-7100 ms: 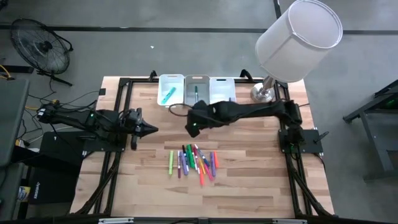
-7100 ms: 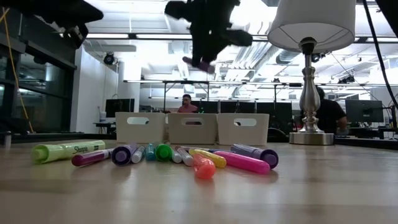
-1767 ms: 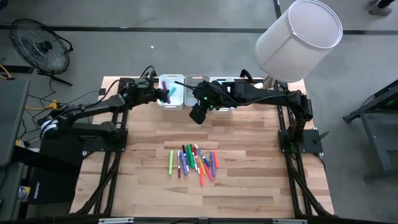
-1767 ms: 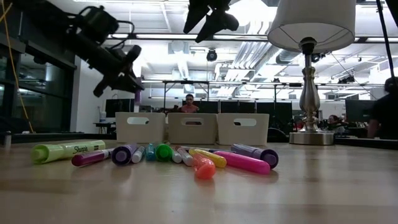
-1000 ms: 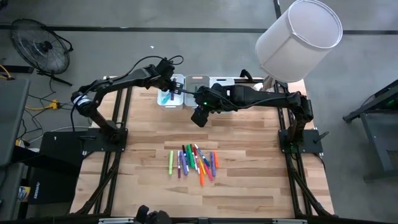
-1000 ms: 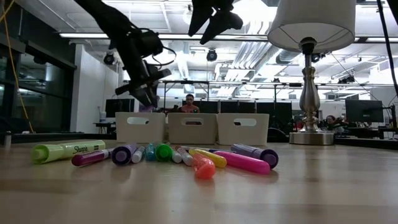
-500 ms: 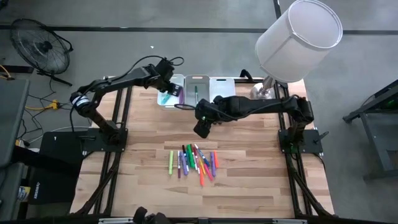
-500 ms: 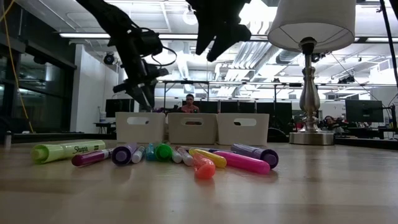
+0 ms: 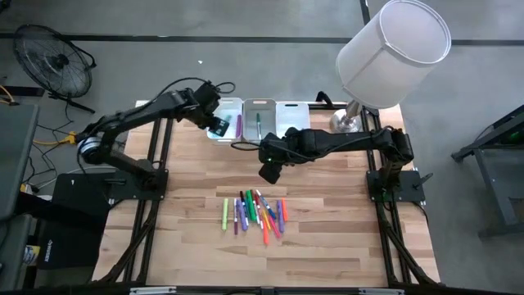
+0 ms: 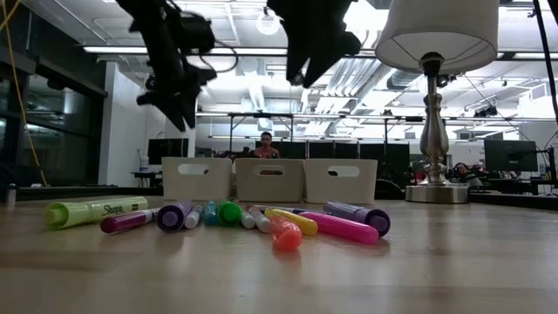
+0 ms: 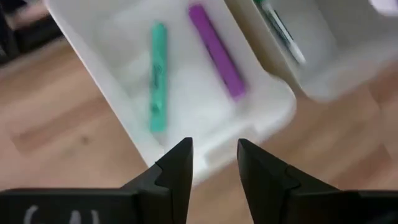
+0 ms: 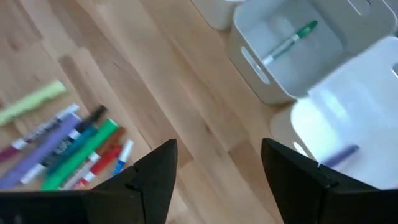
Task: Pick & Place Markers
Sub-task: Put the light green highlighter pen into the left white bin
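Note:
Several markers (image 9: 254,215) lie side by side on the wooden table, near its middle; the low view shows them as a row (image 10: 227,216). A teal marker (image 11: 158,74) and a purple marker (image 11: 216,50) lie on the floor of the left white bin (image 9: 232,105). My left gripper (image 9: 219,126) hangs open and empty above that bin's near edge (image 11: 213,155). My right gripper (image 9: 268,172) hovers open and empty between the bins and the markers on the table (image 12: 217,168).
Three white bins stand in a row at the far edge. The middle bin (image 9: 259,105) holds a green marker (image 12: 289,40), and the right bin (image 9: 292,106) holds a purple one (image 12: 339,154). A lamp (image 9: 393,49) stands at the far right corner. Bare wood lies around the marker row.
My left gripper has come down and moved from the table's left side to over the left bin. My right gripper has barely moved, staying between the bins and the markers on the table.

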You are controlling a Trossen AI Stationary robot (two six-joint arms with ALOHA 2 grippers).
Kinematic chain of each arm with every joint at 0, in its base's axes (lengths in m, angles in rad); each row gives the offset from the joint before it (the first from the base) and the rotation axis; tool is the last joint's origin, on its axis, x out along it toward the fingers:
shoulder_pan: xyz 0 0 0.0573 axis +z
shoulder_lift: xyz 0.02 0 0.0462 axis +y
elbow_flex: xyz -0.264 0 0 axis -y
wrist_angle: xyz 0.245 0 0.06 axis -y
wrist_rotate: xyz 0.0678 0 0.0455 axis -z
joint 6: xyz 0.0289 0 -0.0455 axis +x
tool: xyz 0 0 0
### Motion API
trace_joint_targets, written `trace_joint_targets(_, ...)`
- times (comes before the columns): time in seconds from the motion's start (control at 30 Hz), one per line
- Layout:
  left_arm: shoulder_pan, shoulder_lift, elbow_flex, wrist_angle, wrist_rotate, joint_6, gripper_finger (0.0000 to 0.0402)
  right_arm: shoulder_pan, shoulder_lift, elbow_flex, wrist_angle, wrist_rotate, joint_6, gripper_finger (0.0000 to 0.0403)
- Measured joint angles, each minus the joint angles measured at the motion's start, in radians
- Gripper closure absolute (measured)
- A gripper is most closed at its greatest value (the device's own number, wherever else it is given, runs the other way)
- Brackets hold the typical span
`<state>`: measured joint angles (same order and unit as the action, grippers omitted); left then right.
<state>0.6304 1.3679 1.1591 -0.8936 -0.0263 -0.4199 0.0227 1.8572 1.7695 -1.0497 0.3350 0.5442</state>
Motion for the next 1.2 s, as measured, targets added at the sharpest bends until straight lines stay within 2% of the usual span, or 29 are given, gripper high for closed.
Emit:
trace_joint_targets(0.17, -0.113, -0.089, -0.009, -0.064, -0.066, -0.099, 0.0277, 0.0, 0.0, 0.0, -0.038, 0.003, -0.014, 0.0183)
trace_joint_targets(0.4, -0.315, -0.156, -0.057, -0.074, -0.106, -0.324, 0.0277, 0.0, -0.001, 0.0, -0.044, 0.001, -0.081, 0.0182)
trace_joint_targets(0.53, -0.437, -0.152, -0.084, -0.085, -0.144, -0.461, 0.0277, 0.0, -0.022, 0.0, -0.05, 0.004, -0.127, 0.0183)
trace_joint_targets(0.9, -0.731, -0.153, -0.176, -0.066, -0.22, -0.901, 0.0277, -0.002, -0.154, 0.0, -0.104, 0.095, -0.224, 0.0183)
trace_joint_targets(1.2, -0.873, -0.064, -0.191, -0.016, -0.212, -1.127, 0.0277, -0.026, -0.258, 0.0, -0.134, 0.128, -0.273, 0.0182)
